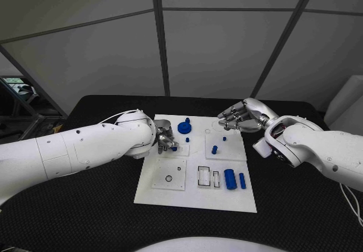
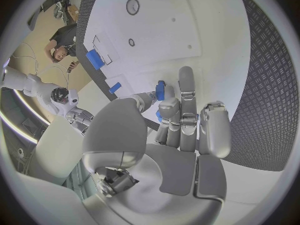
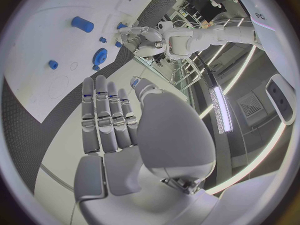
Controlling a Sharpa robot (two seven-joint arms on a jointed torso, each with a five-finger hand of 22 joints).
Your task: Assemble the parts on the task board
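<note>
On the black bench (image 1: 91, 210), the left hand (image 1: 166, 140) pinches a small blue part (image 2: 160, 90) over the task board (image 1: 189, 197); it may slip. The right hand (image 1: 241, 116) hovers empty, fingers apart.

No text, label or number can be read on the task board.

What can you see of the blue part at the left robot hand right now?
The small blue part is a short, smooth piece, plastic by its look. The left robot hand pinches it at its fingertips, low over the task board, on the board's left side and near its far end. Its lower end is hidden, so seating cannot be judged.
</note>
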